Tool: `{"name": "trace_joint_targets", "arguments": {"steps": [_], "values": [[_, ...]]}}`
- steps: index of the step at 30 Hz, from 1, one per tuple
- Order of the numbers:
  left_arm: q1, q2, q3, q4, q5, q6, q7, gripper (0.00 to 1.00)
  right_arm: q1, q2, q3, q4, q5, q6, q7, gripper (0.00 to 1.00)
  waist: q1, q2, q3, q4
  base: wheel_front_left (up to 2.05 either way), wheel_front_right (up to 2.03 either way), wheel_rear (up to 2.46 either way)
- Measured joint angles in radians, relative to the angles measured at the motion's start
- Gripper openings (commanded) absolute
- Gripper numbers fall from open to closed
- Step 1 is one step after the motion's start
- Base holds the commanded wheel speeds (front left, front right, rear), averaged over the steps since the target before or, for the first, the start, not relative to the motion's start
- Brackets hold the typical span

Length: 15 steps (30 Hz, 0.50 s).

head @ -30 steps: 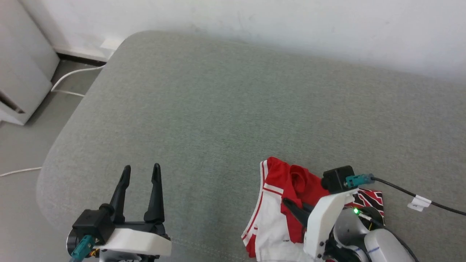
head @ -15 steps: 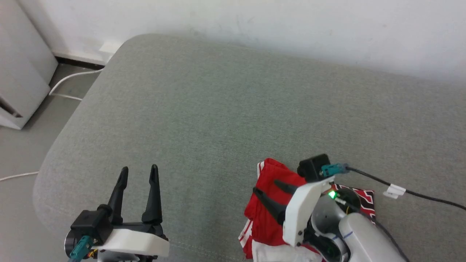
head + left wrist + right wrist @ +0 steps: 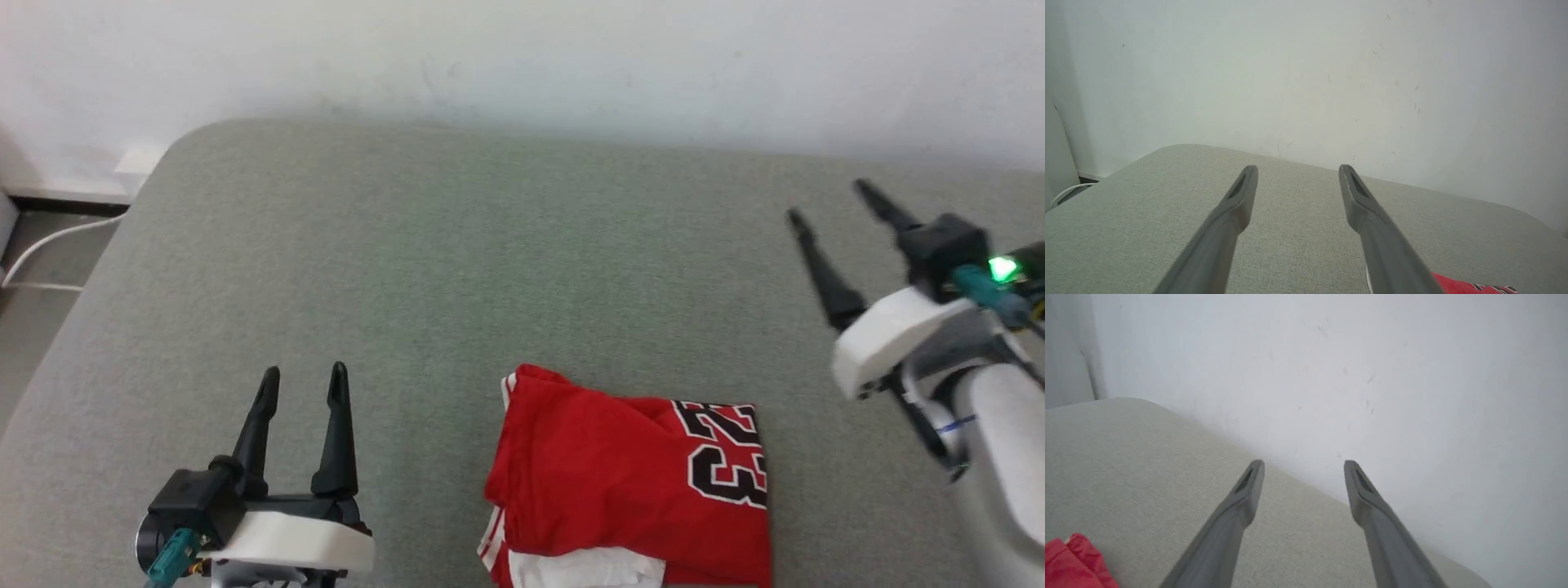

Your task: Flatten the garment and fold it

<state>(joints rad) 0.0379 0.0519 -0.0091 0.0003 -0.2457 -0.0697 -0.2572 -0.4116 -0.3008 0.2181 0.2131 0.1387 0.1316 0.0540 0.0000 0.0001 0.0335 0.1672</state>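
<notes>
The garment [image 3: 620, 482] lies folded into a compact red rectangle near the front edge of the grey cushion [image 3: 457, 269], black "23" lettering facing up on its right part and a strip of white sleeve showing at its lower edge. A red corner of the garment [image 3: 1073, 563] shows at the lower left of the right wrist view, and a sliver of the garment [image 3: 1457, 286] at the bottom right of the left wrist view. My left gripper [image 3: 302, 376] hovers open to the left of it, nothing between its fingers. My right gripper [image 3: 829, 200] is raised at the right, open and empty, apart from the cloth.
A white wall [image 3: 522, 57] runs along the back of the cushion. At the far left the cushion's rounded edge drops to the floor, where a white cable [image 3: 49, 245] lies.
My right gripper let go of the garment, opened, and lifted away to the right. The garment now lies folded with the "23" up. The head camera has shifted, so the whole picture moved.
</notes>
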Motion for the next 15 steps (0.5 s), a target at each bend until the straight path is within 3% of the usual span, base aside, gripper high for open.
{"name": "trace_joint_targets", "arguments": {"steps": [7,15], "values": [[-0.002,0.0,0.002,0.003,0.035,0.01,0.0,1.0,0.111,0.004,-0.198,-0.113,-0.046,0.0,-0.12,1.0,0.0,0.0,0.004,-0.072,0.0,0.0,0.0],[-0.005,0.0,-0.009,0.008,0.05,0.009,0.0,1.0,0.351,0.141,-0.307,-0.275,-0.08,0.0,-0.217,1.0,-0.0001,0.0,0.021,-0.115,0.0,0.0,0.0]]}}
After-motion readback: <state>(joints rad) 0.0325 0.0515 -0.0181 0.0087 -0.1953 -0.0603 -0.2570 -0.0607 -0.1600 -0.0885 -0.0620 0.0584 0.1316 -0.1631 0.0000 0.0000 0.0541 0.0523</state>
